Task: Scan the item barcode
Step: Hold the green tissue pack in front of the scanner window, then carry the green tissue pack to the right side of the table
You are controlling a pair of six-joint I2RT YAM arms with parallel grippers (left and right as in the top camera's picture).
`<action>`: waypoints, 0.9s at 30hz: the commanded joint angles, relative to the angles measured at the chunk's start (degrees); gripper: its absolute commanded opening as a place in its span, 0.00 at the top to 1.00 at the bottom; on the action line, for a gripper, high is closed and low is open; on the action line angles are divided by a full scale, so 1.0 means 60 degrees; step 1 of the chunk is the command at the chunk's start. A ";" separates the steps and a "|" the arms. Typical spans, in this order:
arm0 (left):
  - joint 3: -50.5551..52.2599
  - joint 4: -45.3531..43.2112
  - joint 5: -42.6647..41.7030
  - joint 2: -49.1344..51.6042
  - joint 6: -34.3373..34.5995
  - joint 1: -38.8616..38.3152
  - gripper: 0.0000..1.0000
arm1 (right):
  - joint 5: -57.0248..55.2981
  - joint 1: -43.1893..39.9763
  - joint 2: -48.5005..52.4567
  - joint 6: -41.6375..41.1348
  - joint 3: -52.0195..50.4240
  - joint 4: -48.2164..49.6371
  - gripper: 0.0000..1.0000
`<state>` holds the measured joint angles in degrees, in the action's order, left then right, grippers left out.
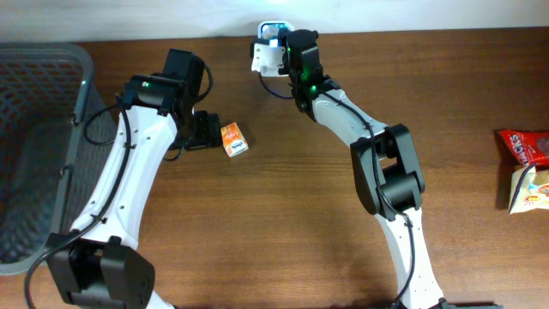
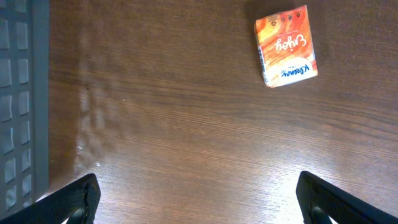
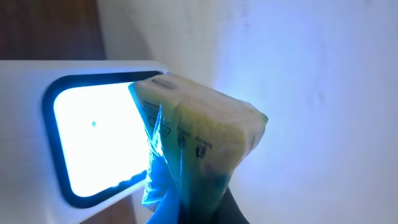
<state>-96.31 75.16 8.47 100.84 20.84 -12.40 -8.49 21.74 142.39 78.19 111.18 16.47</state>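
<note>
Dark wood-grain surface (image 1: 283, 215) against a white wall (image 1: 429, 13): the right pincer (image 1: 281, 43), closed on a yellowish packet (image 3: 202, 140) wrapped in clear film, holds it up directly in front of the glowing window of a white barcode scanner (image 3: 93, 140) standing at the surface's far edge. Seen from the right wrist, the packet rises straight out of the pincer. One narrow side is turned toward the bright blue-white window and sits just beside it; whether the two touch cannot be told. Small dark printed marks run along the packet's edge, too blurred to read, and no barcode can be made out. From overhead, the pincer and arm cover the packet.

The left pincer (image 2: 198, 186) hangs over the surface with its jaws spread wide and nothing between them. Ahead of it and off to its right lies a small orange pack (image 2: 286, 46), flat on the wood and clear of both fingers (image 2: 78, 199). Its script lettering, upside down to the wrist camera, appears to read "Enjoy". A white band at the end nearer the pincer carries blue brand lettering too small to be sure of. To that pincer's left runs the wall of a grey plastic basket (image 2: 18, 93).

Well away from the right pincer, at the surface's right-hand edge, lie a red snack bag (image 1: 525, 146) with white lettering that cannot be read, and a pale yellow bag (image 1: 530, 190) touching it.
</note>
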 commanded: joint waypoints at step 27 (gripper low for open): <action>-0.0044 -0.0011 0.0091 0.0018 0.0127 0.0033 0.01 | -0.1235 -0.3854 -0.1639 -1.4131 0.4524 -0.8896 0.96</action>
<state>-96.31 75.16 8.45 100.84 20.86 -12.40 -14.79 5.96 136.38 11.86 134.74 -29.19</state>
